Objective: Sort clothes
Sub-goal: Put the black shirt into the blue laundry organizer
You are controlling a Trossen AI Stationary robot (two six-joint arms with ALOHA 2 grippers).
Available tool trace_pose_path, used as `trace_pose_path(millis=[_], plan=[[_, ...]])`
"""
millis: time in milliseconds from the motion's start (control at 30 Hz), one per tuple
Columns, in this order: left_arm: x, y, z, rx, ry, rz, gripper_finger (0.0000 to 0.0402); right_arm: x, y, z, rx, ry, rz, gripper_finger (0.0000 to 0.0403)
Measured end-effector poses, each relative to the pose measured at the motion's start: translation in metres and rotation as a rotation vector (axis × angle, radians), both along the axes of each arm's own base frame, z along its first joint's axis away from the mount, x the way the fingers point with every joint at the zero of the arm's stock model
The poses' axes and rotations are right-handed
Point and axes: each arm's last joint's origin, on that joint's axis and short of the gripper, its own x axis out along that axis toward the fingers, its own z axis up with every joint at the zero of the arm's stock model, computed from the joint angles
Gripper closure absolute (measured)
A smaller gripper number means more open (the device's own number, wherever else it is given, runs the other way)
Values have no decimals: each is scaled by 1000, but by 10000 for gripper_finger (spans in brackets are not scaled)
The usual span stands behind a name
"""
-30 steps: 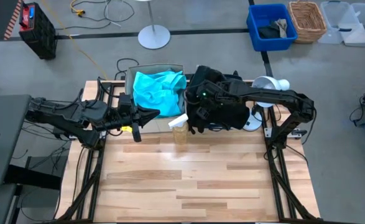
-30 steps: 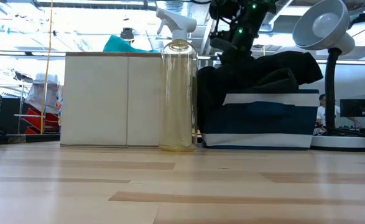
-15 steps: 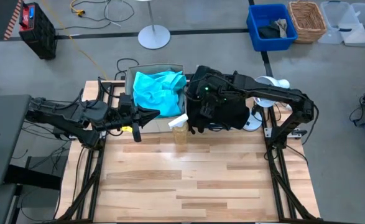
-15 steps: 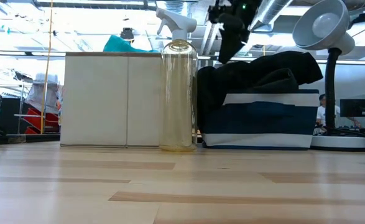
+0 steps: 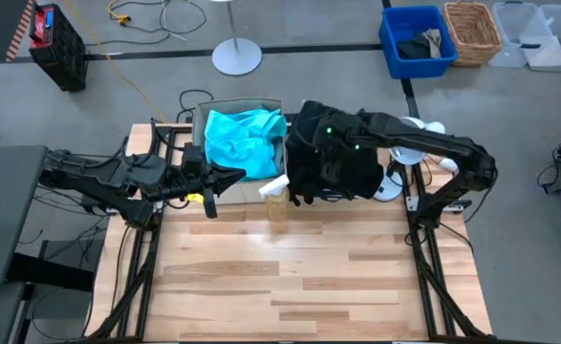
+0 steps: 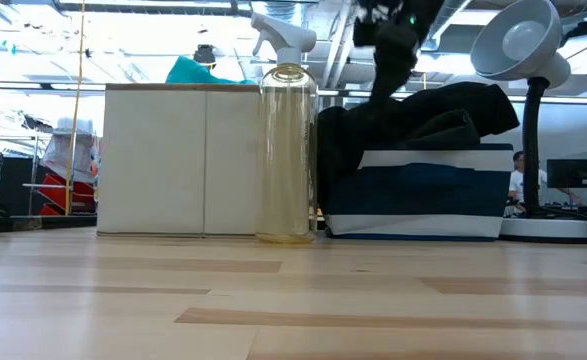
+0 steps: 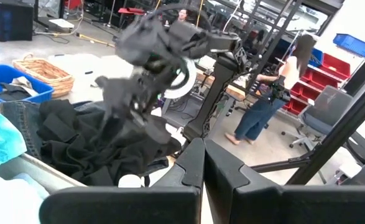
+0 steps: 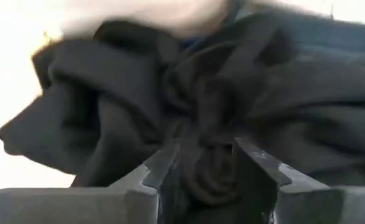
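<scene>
The black garment (image 5: 342, 167) is heaped in the navy fabric box (image 6: 423, 195) and spills over its rim. My right gripper (image 8: 204, 168) stands over the heap, pointing down, part open and empty. The turquoise top (image 5: 245, 139) lies in the beige box (image 6: 183, 160). A strip of indigo denim (image 7: 14, 115) shows beside the black heap. The pale blue piece is hidden. My left gripper (image 7: 202, 171) is shut and empty, level over the table's left side, short of the beige box. My right gripper has nothing between its two fingers. The fingers come from above, pointing down. No cloth runs up from the heap to the gripper; the black garment stays on the navy box.
A clear spray bottle (image 6: 286, 150) stands in front of the gap between the two boxes. A white desk lamp (image 6: 523, 50) stands at the table's right, by the navy box. Bare wooden table top (image 5: 299, 277) fills the near half. A person (image 7: 266, 99) stands in the room beyond.
My right gripper has risen from the black heap and drifted toward the table's right edge; the black garment has stayed on the navy box.
</scene>
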Motion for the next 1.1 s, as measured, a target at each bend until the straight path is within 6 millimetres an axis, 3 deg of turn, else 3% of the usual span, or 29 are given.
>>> trace_pose_path(millis=[167,433,633,833,1100], plan=[[0,0,0,0,0,0,401,2,7,-36,32,48,24,278],[0,0,0,1,2,0,401,-7,4,-85,88,79,-87,352],[0,0,0,-2,4,10,401,-11,5,-101,106,87,-126,381],[0,0,-1,-5,3,10,401,-6,5,-88,94,46,-119,374],[0,0,0,-8,2,9,401,-9,14,-15,-8,-165,-89,307]])
